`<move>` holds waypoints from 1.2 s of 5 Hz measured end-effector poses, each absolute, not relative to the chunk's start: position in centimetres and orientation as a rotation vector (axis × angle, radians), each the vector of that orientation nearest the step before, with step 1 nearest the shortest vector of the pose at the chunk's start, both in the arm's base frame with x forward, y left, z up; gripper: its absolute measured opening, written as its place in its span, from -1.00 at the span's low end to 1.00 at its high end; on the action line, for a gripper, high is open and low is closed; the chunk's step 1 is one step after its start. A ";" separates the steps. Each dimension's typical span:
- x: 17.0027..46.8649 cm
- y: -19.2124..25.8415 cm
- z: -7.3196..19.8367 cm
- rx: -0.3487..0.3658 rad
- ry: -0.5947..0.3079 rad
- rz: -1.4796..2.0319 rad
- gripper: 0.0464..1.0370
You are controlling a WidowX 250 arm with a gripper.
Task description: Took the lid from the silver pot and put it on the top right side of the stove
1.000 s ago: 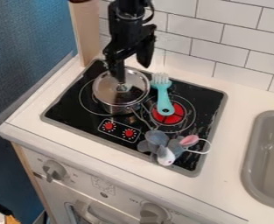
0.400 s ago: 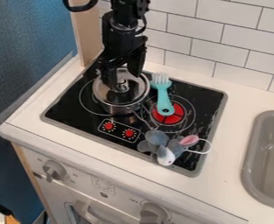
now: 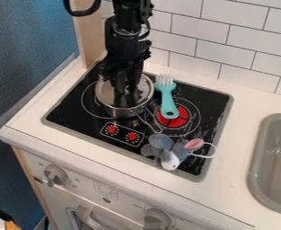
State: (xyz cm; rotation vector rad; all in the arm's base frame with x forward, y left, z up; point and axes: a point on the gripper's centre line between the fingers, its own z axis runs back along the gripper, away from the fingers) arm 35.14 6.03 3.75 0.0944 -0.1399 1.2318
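White surface (image 3: 22,126) carries the stove (image 3: 64,110); below its front edge, small print (image 3: 136,205) is not readable for me. Toward 5 o'clock sits the mouse (image 3: 160,143). Toward 11 o'clock, the lid (image 3: 106,95) rests on the pot (image 3: 120,112), the pincer (image 3: 125,95) apparently clenched on it. Grasping seems in hand; next needs straight lifting, then carrying toward 1 o'clock, above the brush (image 3: 168,99).

On the stovetop (image 3: 68,114): pot (image 3: 120,111) at left, under lid (image 3: 143,90); brush (image 3: 168,102) to its right; plush mouse (image 3: 169,155) in front; sink (image 3: 277,152) farther right.
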 end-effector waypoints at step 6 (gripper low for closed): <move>34.3 -1.7 11.5 -0.092 -0.174 1.001 -0.53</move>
